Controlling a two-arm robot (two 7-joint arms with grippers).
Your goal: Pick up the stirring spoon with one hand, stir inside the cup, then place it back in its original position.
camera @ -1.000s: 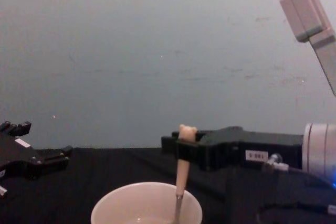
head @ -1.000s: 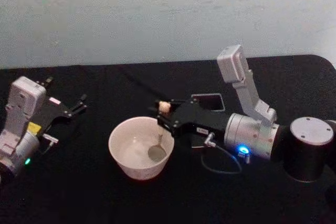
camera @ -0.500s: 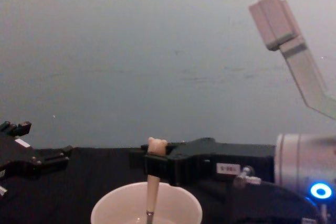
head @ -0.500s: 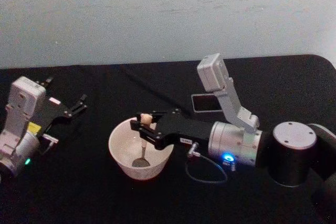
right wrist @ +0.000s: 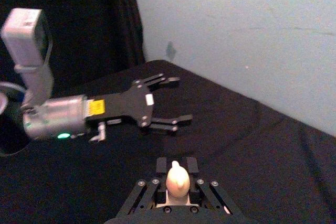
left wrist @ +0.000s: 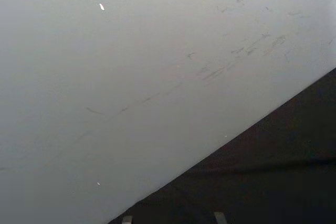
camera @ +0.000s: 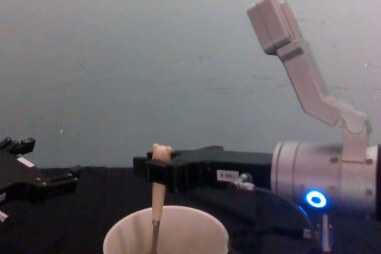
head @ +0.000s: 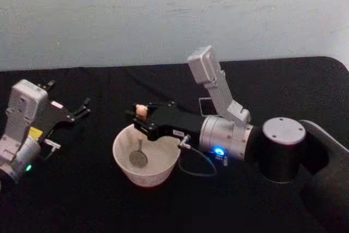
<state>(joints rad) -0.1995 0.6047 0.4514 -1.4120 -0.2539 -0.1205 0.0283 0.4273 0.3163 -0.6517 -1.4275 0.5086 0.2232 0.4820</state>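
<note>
black table (head: 92,203), pale grey wall (head: 163,15)

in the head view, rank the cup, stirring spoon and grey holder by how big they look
1. cup: clearly the largest, wide and round.
2. stirring spoon: slim, reaching from inside the cup to above its rim.
3. grey holder: partly hidden and farther back, so its rank against the spoon is unsure.

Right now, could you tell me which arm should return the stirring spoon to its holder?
Right: the right end effector is shut on the stirring spoon in the cup, the holder behind its arm; the left end effector sits open, apart.
</note>
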